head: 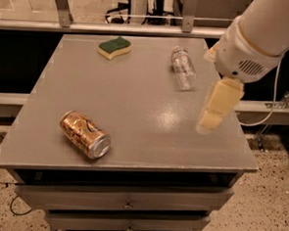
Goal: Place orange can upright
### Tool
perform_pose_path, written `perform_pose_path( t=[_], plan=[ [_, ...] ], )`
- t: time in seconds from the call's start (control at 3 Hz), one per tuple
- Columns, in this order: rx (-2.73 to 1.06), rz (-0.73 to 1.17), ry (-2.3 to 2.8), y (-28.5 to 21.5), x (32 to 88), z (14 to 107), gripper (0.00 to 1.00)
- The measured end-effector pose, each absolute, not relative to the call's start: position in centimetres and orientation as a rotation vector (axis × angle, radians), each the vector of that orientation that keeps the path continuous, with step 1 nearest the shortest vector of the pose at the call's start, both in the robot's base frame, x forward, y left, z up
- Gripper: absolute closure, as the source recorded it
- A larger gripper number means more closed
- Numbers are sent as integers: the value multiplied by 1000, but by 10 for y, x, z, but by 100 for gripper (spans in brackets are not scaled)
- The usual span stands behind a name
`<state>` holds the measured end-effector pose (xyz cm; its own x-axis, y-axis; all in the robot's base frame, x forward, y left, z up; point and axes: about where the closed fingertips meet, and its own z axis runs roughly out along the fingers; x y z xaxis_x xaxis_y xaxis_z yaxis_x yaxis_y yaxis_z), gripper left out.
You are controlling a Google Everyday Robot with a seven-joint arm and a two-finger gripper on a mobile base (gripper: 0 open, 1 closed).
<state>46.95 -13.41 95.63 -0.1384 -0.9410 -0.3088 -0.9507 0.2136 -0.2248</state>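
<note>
The orange can [84, 134] lies on its side near the front left of the grey table [140, 97], with its silver end facing front right. My gripper [209, 122], cream-coloured on a white arm [259, 41], hangs over the right side of the table, pointing down. It is far to the right of the can and holds nothing that I can see.
A clear crinkled plastic bottle [183, 67] lies on its side at the back right, just behind the gripper. A green and yellow sponge [115, 47] sits at the back. Drawers [127, 203] are below the table's front edge. A metal railing [140, 30] runs behind.
</note>
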Motion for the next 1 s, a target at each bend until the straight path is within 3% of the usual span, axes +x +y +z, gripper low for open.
perform_pose_path(
  t=[1.0],
  plan=[
    [-1654, 322, 2205, -7, 458, 932, 0]
  ],
)
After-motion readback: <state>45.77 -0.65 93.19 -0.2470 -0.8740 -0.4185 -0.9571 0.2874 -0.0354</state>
